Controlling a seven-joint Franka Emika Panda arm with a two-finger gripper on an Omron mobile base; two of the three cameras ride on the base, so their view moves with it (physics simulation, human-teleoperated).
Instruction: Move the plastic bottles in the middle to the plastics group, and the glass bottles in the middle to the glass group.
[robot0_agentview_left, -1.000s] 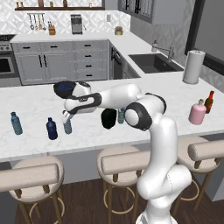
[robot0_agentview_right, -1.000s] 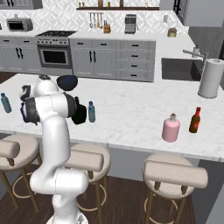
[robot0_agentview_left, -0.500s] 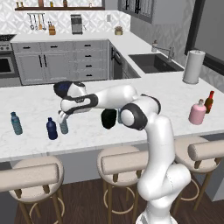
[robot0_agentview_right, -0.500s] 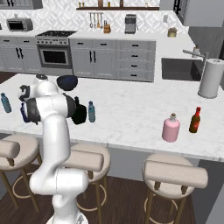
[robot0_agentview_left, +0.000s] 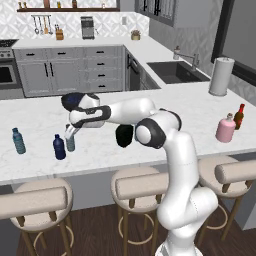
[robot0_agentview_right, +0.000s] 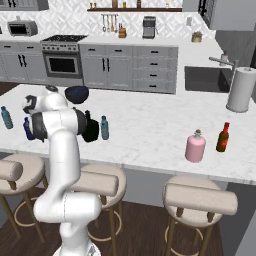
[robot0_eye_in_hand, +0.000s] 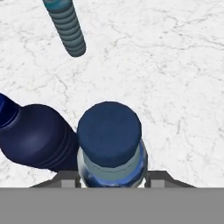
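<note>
A pale water bottle with a blue cap is clamped between the jaws of the gripper, low over the marble tabletop. Just beside the gripper, the dark navy bottle is seen upright, and whether it touches the held bottle cannot be told. Further out beyond it stands the teal bottle. Behind the gripper, along the arm, the black flask is found, with the second water bottle just past it. The pink bottle and the red-capped brown bottle are placed well apart from the gripper, at the tabletop's far end.
</note>
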